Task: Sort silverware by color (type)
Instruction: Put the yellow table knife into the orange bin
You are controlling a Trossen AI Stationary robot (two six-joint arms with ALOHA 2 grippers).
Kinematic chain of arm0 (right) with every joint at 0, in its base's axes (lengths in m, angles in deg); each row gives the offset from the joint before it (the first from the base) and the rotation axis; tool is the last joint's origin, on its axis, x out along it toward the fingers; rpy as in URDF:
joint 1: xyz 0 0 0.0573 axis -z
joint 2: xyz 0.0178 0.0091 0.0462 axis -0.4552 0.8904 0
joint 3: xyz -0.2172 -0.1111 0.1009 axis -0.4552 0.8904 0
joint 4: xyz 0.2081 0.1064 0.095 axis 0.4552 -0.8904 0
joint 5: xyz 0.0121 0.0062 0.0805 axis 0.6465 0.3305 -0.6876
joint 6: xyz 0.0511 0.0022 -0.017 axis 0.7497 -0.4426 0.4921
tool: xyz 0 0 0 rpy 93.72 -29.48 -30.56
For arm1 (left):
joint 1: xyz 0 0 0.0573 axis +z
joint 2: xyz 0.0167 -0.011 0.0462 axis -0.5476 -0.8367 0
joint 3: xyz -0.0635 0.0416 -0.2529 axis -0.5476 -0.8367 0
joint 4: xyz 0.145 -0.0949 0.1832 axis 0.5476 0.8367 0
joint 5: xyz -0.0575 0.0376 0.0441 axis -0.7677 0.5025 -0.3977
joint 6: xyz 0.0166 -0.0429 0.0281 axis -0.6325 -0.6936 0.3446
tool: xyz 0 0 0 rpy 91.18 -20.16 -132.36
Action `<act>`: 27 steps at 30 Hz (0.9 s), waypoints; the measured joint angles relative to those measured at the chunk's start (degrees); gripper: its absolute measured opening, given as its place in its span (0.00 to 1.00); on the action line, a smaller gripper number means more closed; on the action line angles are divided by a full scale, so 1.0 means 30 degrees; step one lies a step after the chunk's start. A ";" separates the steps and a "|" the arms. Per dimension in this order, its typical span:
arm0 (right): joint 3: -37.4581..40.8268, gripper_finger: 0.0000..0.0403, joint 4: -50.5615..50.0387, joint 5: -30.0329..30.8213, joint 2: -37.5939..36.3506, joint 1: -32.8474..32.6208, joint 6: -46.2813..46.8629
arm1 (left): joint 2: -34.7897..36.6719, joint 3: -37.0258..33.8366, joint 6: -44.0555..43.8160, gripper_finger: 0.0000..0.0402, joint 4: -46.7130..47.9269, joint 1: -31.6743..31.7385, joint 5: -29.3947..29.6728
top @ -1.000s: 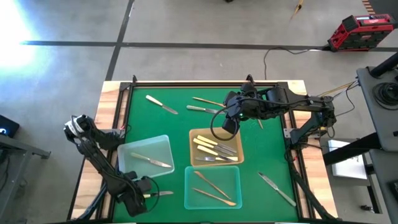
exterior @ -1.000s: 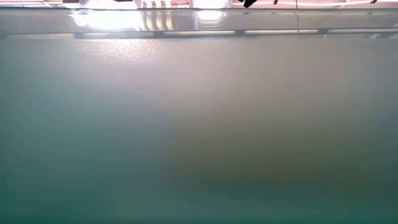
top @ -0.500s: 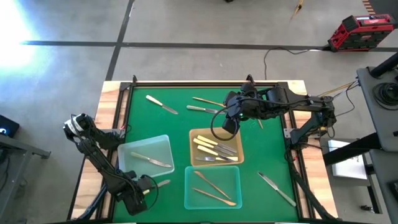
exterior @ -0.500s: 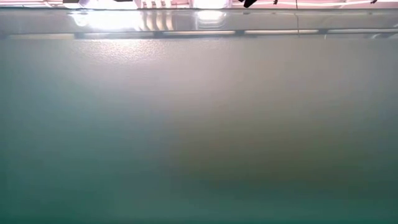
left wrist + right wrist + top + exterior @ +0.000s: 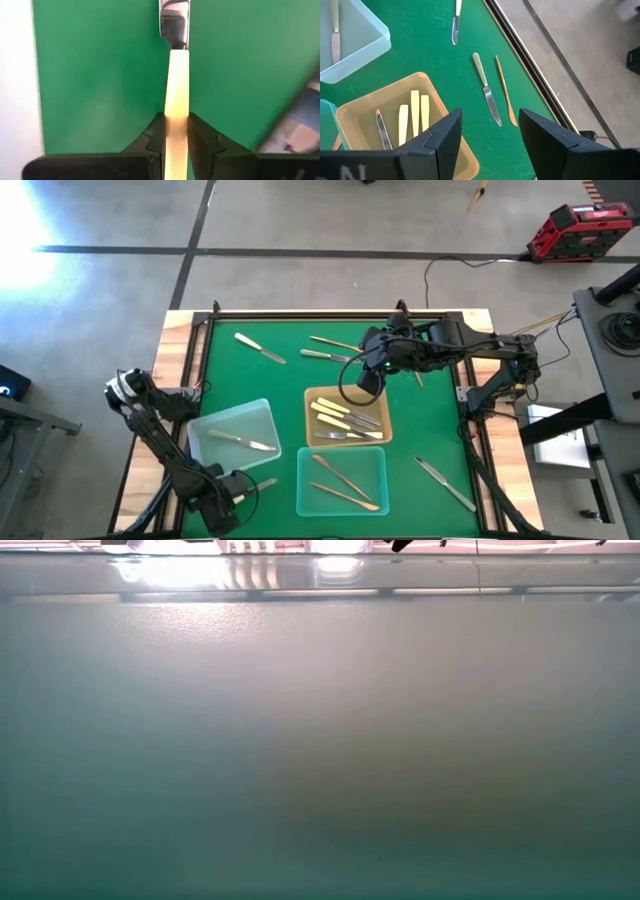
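My left gripper [image 5: 238, 492] is at the near left of the green mat, shut on a cream-handled knife [image 5: 262, 484]; the knife's silver blade [image 5: 174, 25] points toward the table's right. My right gripper [image 5: 368, 380] hangs open above the far edge of the yellow tray [image 5: 312, 420], which holds cream-handled pieces [image 5: 345, 418]. The teal tray [image 5: 378, 480] holds gold pieces [image 5: 340, 480]. One piece [image 5: 245, 441] lies in the clear tray [image 5: 205, 425]. More silverware lies loose on the mat: a knife [image 5: 260, 348] at the far left, two pieces [image 5: 330, 350] at the far middle, and a knife [image 5: 445, 483] at the near right. My left gripper pinches the knife's cream handle [image 5: 177, 100] between its two fingers [image 5: 152, 135], which lie across it. The fingers come from above, pointing steeply down. The blade sticks out past the fingers over the mat; whether it is clear of the mat I cannot tell.
The three trays stand close together in the near middle. A raised dark rim [image 5: 300, 313] and wooden boards [image 5: 175, 340] edge the mat. In the low view a blurred teal surface [image 5: 320, 740] fills nearly the whole picture.
My left gripper has shut on the cream-handled knife's handle and shifted a little toward the near edge. The knife has turned slightly, its blade end now pointing a bit more toward the far edge.
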 joint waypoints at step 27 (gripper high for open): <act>0.0000 0.47 0.0007 -0.0004 0.0000 0.0000 0.0004 | 0.0160 0.8474 0.6370 0.09 1.1232 0.2119 0.4351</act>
